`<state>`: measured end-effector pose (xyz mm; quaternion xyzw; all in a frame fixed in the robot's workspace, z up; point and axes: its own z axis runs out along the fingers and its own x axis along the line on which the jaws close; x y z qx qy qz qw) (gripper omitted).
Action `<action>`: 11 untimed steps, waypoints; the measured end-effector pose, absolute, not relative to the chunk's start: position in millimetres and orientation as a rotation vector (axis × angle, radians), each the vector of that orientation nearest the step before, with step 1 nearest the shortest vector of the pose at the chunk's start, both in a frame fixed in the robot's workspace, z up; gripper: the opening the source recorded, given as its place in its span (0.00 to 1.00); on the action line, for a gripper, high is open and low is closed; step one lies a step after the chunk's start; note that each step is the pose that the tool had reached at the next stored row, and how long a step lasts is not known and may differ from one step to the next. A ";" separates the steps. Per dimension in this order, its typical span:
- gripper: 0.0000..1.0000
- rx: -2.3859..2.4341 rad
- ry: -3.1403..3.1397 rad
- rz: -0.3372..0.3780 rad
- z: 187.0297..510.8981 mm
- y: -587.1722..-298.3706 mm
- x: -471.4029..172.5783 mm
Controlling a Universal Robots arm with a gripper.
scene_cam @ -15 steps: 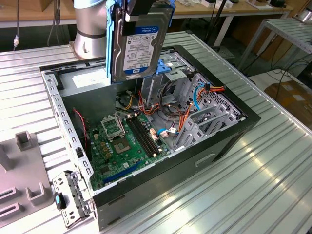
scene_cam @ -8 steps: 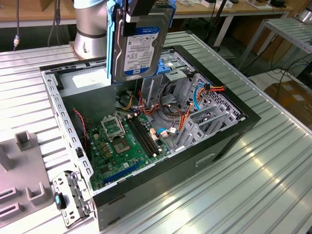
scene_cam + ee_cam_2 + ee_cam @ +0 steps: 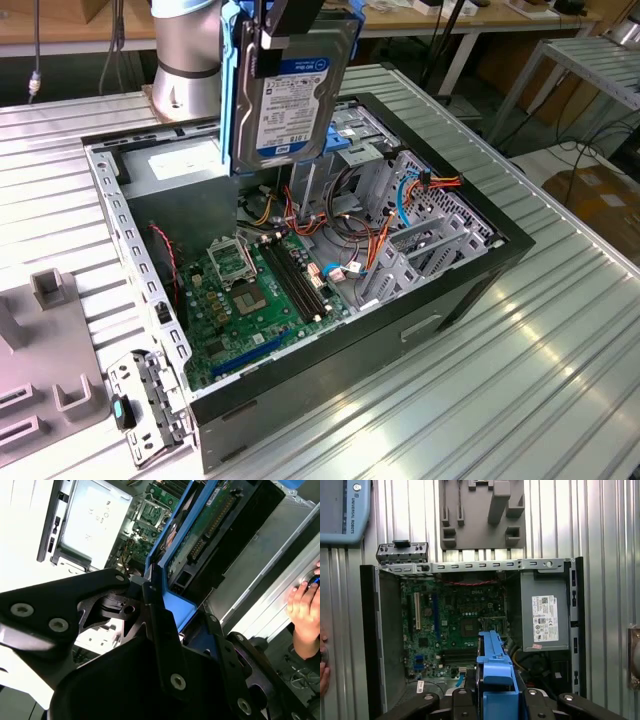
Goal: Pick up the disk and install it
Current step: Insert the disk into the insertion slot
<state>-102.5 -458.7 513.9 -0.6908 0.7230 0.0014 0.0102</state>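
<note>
The disk (image 3: 297,95), a dark hard drive with a white label and bright blue carrier rails, hangs upright above the back of the open computer case (image 3: 470,290). My gripper (image 3: 290,42) is shut on its upper edge. In the second wrist view the black fingers (image 3: 159,630) clamp the blue carrier of the disk (image 3: 200,535). The first wrist view looks down past the disk's blue carrier (image 3: 495,672) onto the green motherboard (image 3: 455,620) below.
Inside the case are a metal drive cage (image 3: 405,245) with orange and blue cables and a grey power supply (image 3: 545,615). A grey fixture block (image 3: 50,345) lies at the exterior view's left. A person's hand (image 3: 305,610) rests beside the case.
</note>
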 end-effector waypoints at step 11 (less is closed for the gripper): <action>0.37 -2.156 2.257 0.005 513.9 -468.2 -102.5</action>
